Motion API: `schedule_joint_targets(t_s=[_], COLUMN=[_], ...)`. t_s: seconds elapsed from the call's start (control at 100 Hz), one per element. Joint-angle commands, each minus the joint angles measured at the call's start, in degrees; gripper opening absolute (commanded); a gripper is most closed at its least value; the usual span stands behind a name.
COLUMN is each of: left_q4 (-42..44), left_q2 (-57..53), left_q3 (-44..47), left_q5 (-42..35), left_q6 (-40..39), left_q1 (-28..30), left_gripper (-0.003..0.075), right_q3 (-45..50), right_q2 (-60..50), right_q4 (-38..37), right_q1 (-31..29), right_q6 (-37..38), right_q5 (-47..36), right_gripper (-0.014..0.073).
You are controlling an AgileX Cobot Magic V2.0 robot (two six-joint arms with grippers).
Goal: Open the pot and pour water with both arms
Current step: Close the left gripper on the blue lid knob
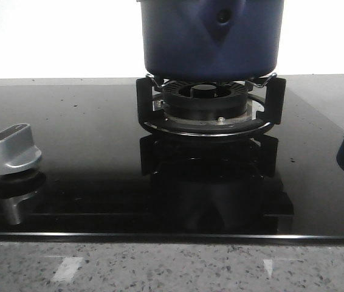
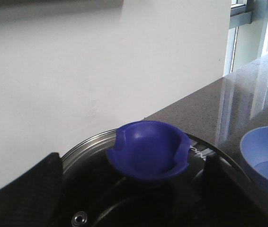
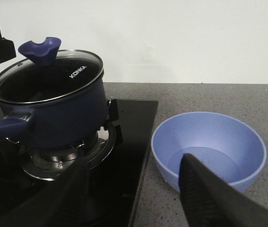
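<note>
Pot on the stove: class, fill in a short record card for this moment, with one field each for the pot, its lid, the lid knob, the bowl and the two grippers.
pot: dark blue, on the burner stand of the black hob
lid: glass, on the pot, not yet lifted
lid knob: blue, cupped, nothing gripping it
bowl: light blue, on the grey counter beside the hob, apart from the pot
left gripper: jaws open either side of the lid knob, holding nothing
right gripper: jaws open, holding nothing, bowl and pot ahead of it
</note>
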Motion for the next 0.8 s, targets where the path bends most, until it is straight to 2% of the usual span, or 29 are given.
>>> schedule_joint_targets(t_s=[0.0, 0.25, 0.34, 0.46, 0.57, 0.66, 0.79], left_q4=[-0.6, -0.4, 0.5, 7.2, 23.4, 30.8, 33.6], left_q2=[-2.0, -2.0, -2.0, -2.0, -2.0, -2.0, -2.0], left_q3=[-1.7, -1.7, -1.7, -1.7, -1.7, -1.7, -1.7], left_q5=[-5.2, -8.5, -8.7, -9.6, -12.6, -14.5, -15.3], left_q6=[-0.7, -0.9, -4.4, -14.0, -28.7, -38.5, -40.8], left_q1=[0.1, 0.1, 0.1, 0.6, 2.0, 4.1, 7.6], left_gripper=[0.0544, 0.0512, 0.0494, 0.0491, 0.0491, 0.0491, 0.0491], right_q3=[-1.8, -1.8, -1.8, -1.8, -1.8, -1.8, -1.8], right_q2=[1.2, 1.2, 1.2, 1.2, 1.2, 1.2, 1.2], right_q4=[0.6, 0.6, 0.6, 0.6, 0.6, 0.6, 0.6], right_q1=[0.2, 0.2, 0.2, 0.2, 0.2, 0.2, 0.2], right_q6=[-0.3, -0.3, -0.3, -0.3, -0.3, -0.3, -0.3], right_q5=[-4.1, -3.9, -3.9, -3.8, -3.7, -3.3, -2.0], right_gripper=[0.0384, 0.0384, 0.0384, 0.0384, 0.0384, 0.0384, 0.0384])
